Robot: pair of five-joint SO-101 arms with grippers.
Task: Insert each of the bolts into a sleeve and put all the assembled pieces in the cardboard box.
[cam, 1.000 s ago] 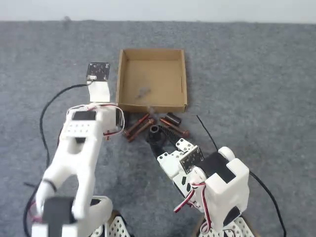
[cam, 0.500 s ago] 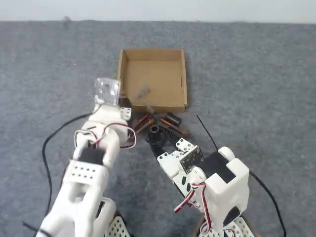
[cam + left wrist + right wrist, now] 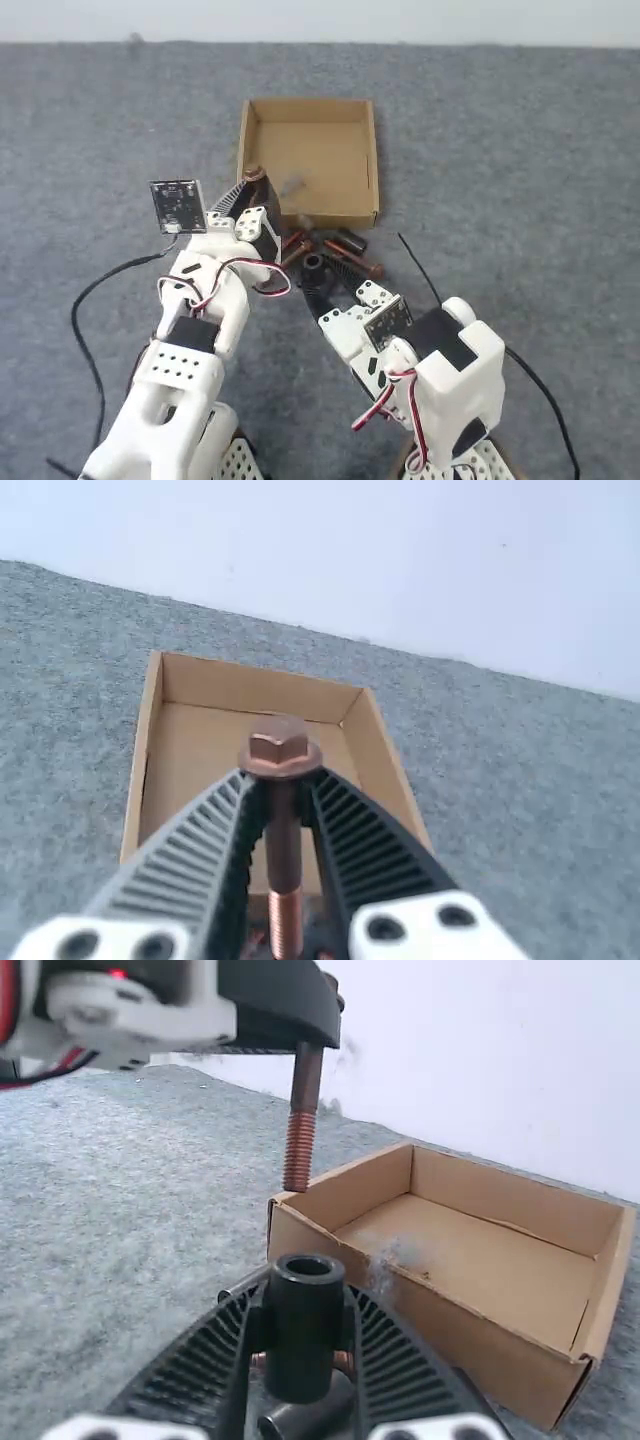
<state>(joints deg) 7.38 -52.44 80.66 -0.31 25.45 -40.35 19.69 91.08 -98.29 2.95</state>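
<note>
Copper bolt (image 3: 283,870) up in the air, folks! The left tool (image 3: 283,780) pinches it just under the hex head, threads hanging straight down at centre frame, with the cardboard box (image 3: 250,695) behind it. At lower centre of the right wrist view, the right tool (image 3: 305,1305) clamps a black sleeve (image 3: 305,1330) upright, bore facing up. Mating looks like the step in hand: bring the threaded tip squarely over that bore, keep the shank plumb, lower slowly, and let the right side hold firm. A tilt would likely snag the rim. The right wrist view gives the gap, with the bolt tip higher in frame than the sleeve and a touch left of it, well apart. The left wrist view offers the grip on the shank instead. The high view adds spare bolts and sleeves (image 3: 352,257) lying on the grey desk (image 3: 520,150), just below the box's front wall at centre frame.
</note>
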